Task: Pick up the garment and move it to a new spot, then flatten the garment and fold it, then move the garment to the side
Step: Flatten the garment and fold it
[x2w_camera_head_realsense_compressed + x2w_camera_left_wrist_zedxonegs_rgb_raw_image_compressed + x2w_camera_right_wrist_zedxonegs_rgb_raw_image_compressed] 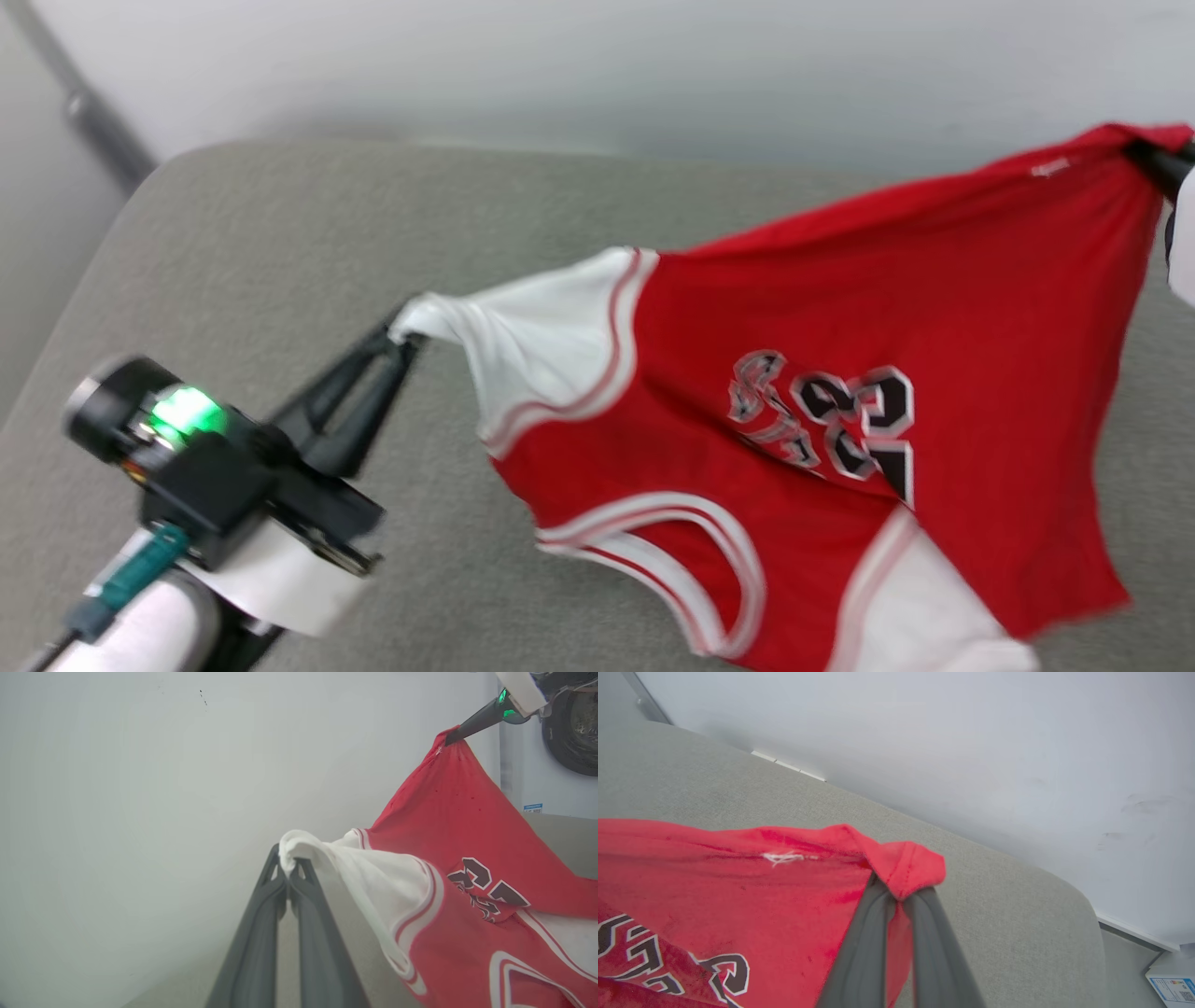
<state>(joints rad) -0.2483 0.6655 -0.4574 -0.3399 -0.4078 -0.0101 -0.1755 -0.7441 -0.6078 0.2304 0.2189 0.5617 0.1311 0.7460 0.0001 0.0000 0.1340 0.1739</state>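
Garment (pixel 980 308): a red jersey held up between both grippers and spread above the grey fabric-covered surface (pixel 280 243). Whether its lower edge touches that surface cannot be told, since the cloth runs off the bottom of the head view. A pale wall (pixel 597 65) stands behind the surface.

The garment is pulled taut along its upper edge, rising from the robot's left to its right, and the rest hangs loose below. A white sleeve panel (pixel 541 345) with red-and-white striped trim lies at the left end. Black, white-outlined numerals (pixel 859 420) sit near the middle of the red field.

Left gripper (pixel 403 338): fingers pressed together, pinching the tip of the white sleeve panel. Right gripper (pixel 896 893): fingers closed on a bunched red corner at the highest point of the garment.

A green light (pixel 187 411) glows on the left wrist. A small white stitched mark (pixel 784 857) shows on the red edge near the right gripper.
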